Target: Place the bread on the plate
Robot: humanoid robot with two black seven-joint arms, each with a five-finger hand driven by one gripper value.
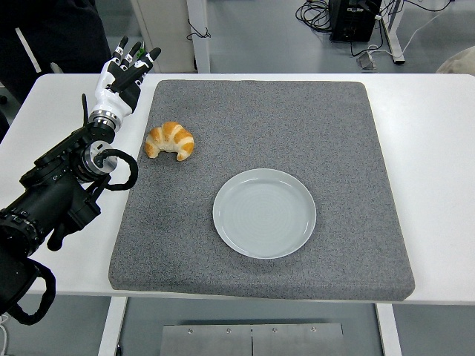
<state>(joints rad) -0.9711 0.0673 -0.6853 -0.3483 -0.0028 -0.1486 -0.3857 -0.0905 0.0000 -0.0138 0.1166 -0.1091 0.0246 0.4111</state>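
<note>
bread: a croissant, golden-brown with paler cream bands across its ridges, curved in a crescent with both tips pointing toward 6 o'clock; lies flat on the mat, about 10 o'clock from the plate and well apart from it.
plate: round, pale grey-blue, glossy, nothing on it; sits on the mat slightly toward 6 o'clock of centre.
mat: dark grey, speckled, square, covers most of the white table.
left hand: white with black fingers, fingers extended and slightly apart, holding nothing; at 10 o'clock from the bread, near the mat's left edge, not touching the bread.
</note>
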